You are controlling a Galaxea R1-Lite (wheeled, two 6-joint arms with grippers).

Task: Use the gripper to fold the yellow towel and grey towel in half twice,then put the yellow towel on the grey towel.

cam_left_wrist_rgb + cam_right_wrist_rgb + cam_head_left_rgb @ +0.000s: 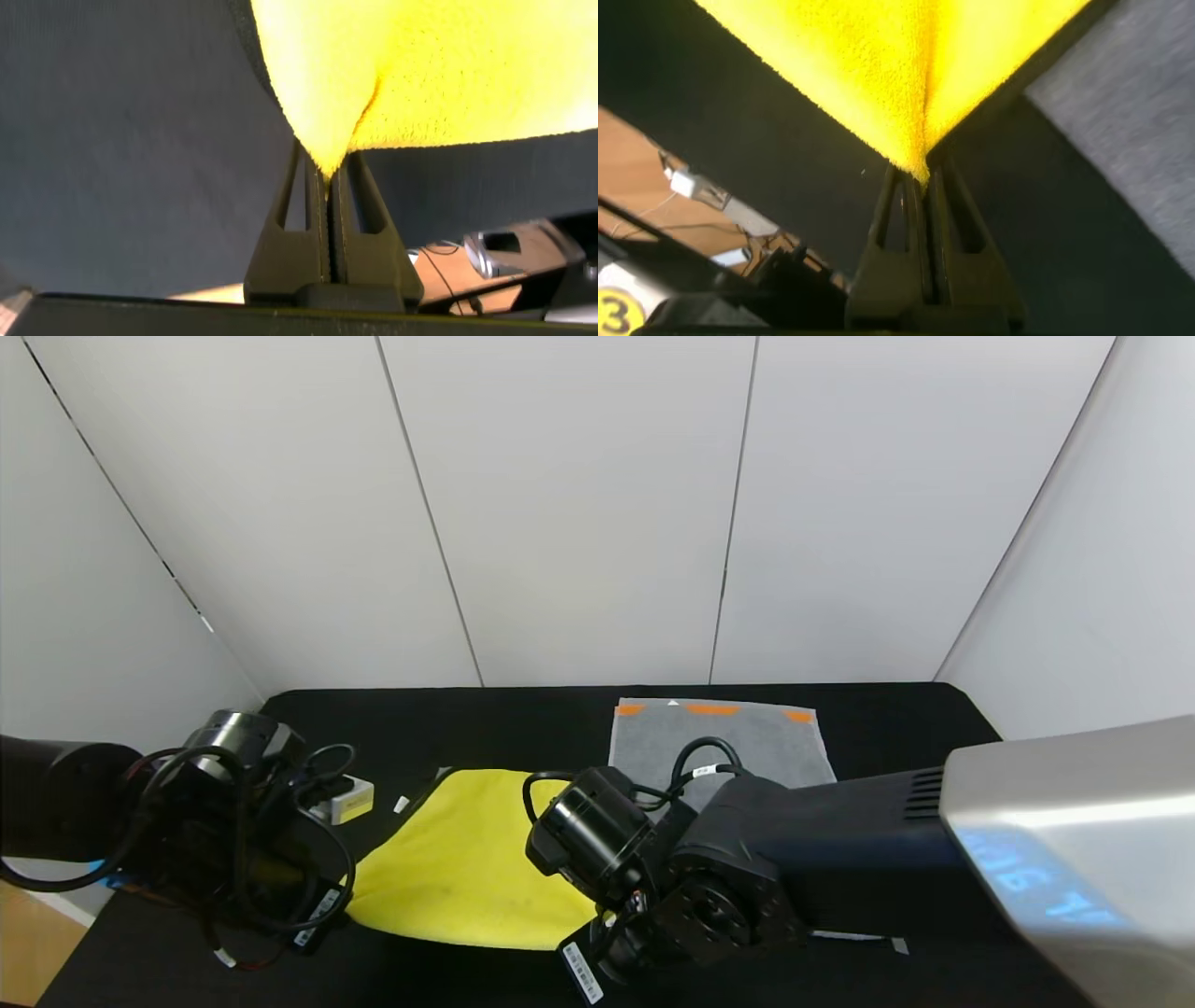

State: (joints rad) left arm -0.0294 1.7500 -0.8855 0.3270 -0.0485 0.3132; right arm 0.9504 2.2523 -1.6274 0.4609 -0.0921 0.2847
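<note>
Yellow towel (467,863) is pinched at its two near corners, one in each of my end effectors, with the rest of it draped forward and away from them over the black table (934,709). Left end effector (329,177) is pressed together on a corner, cloth bunched into a point between the fingers; right end effector (923,182) same, clamped on the other near corner. Cloth looks soft, thin, very light, floppy microfibre: no stiffness, it sags and creases from each pinch, so it will follow wherever I carry it but fold lines won't hold unless laid flat. Grippy pile, unlikely to slip, not fragile. Corners are the right place to hold; both must travel together and level or the fold goes skewed. Far edge sits beyond both end effectors, curved rather than straight, so it likely needs tension before laying over. Grey towel (724,742) lies flat beyond the right end effector, just past the yellow one, orange-marked band at its far end; larger, looks thicker terry, heavier, still limp. Take it by corners too. Risk: dragging yellow cloth onto the grey one.
</note>
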